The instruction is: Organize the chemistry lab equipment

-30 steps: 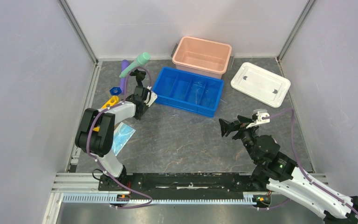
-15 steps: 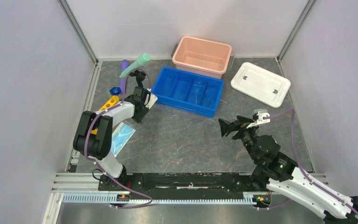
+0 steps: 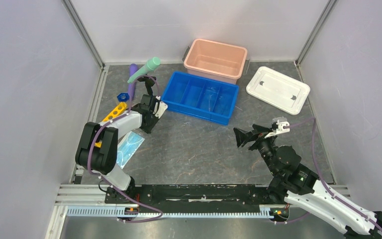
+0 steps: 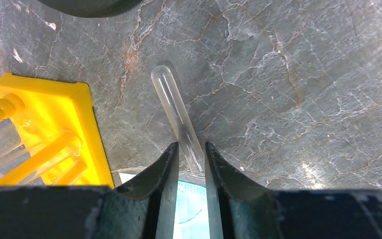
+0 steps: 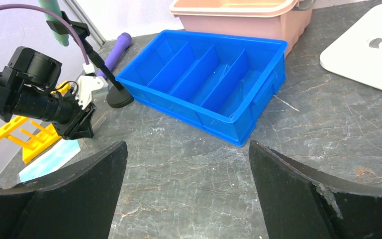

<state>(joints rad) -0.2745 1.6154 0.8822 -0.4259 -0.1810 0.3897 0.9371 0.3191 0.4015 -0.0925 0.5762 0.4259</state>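
Surface: grey marbled table [image 3: 194, 149] walled by pale lilac panels, both arms bolted at its near edge.
Left claw: the left gripper [image 4: 191, 152] is low at the left side of the table, part open around the end of a clear glass test tube [image 4: 171, 97], with a black finger on each side of it.
Test tube: its near end lies between the fingers, not yet held, and its rounded end points away from the fingers; whether it rests on the stone cannot be told.
Rack: the yellow holed plastic tube rack [image 4: 54, 102] lies just left of the test tube, apart from it.
Mask: the light-blue face mask [image 3: 129, 145] lies flat on the table under the left wrist, beside the rack.
Stand: the black clamp stand [image 5: 119, 98] has its round base next to the tray's left corner, and a mint-green tube [image 3: 144, 69] sits tilted at its top.
Purple tube [image 5: 117, 47]: lying on the table behind the stand.
Blue piece: the small dark-blue hexagonal piece with a hole in its centre sits on the table beyond the rack.
Right claw: the right gripper [image 5: 187, 147] is released, its jaws spread wide with nothing between them, above bare table right of centre.
Containers: the blue divided plastic tray [image 3: 199, 113] stands in front of the pink plastic bin [image 3: 211, 71]; the white rectangular lid [image 3: 277, 89] lies to their right.
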